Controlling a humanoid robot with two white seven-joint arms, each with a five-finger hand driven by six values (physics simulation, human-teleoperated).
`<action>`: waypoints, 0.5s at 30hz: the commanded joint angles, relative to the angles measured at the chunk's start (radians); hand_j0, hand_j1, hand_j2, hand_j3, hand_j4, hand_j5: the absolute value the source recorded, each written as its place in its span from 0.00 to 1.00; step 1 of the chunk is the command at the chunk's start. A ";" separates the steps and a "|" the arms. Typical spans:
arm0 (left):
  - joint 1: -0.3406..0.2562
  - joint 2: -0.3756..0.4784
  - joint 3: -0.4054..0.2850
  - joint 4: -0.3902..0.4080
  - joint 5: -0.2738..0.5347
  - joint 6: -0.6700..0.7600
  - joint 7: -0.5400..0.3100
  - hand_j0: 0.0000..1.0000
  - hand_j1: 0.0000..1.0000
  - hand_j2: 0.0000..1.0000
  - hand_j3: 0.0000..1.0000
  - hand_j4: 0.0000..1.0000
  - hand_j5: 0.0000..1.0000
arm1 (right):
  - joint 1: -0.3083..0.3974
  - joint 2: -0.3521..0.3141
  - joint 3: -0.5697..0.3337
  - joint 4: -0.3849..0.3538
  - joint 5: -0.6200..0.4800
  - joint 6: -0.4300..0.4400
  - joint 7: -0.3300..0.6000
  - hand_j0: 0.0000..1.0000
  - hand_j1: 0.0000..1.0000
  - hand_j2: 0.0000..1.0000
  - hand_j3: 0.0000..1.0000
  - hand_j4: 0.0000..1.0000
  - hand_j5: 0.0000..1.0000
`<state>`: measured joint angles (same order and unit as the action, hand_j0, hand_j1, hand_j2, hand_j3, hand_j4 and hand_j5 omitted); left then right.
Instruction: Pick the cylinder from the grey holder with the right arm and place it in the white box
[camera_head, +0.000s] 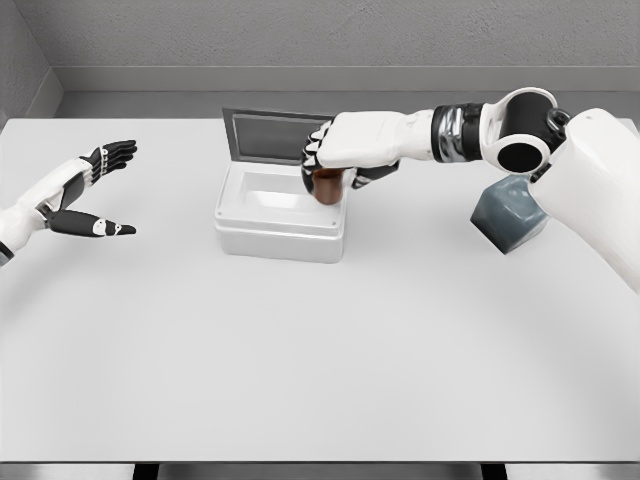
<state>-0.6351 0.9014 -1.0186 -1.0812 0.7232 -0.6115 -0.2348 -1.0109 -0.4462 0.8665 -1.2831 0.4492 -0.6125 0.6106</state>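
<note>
My right hand (328, 172) reaches from the right across the table and hovers over the right part of the white box (245, 236). Its fingers are curled around a small brown cylinder (329, 187), which hangs upright just above the box's opening. The box stands open, its grey-lined lid (268, 134) tilted up behind it. Behind my right forearm, the grey holder (508, 215) sits on the table at the right, partly hidden by the arm. My left hand (95, 192) rests at the far left with fingers spread, holding nothing.
The white table (300, 360) stretches wide in front of the box. A grey wall runs along the back edge. The right upper arm fills the right edge of the view.
</note>
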 joint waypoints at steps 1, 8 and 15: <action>0.000 0.001 0.002 0.000 0.005 0.001 0.000 1.00 1.00 1.00 1.00 1.00 1.00 | 0.000 0.000 -0.004 -0.001 0.005 0.002 0.000 1.00 1.00 1.00 1.00 1.00 1.00; 0.000 0.001 0.000 0.000 0.005 0.001 0.000 1.00 1.00 1.00 1.00 1.00 1.00 | -0.011 -0.003 -0.052 -0.056 -0.003 0.002 0.000 1.00 1.00 1.00 1.00 1.00 1.00; 0.000 0.001 0.000 0.000 0.005 0.001 0.000 1.00 1.00 1.00 1.00 1.00 1.00 | -0.008 -0.040 -0.147 -0.107 -0.018 0.002 0.000 1.00 1.00 1.00 1.00 1.00 1.00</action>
<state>-0.6351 0.9014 -1.0203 -1.0813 0.7232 -0.6115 -0.2348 -1.0140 -0.4694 0.7515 -1.3771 0.4401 -0.6138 0.6114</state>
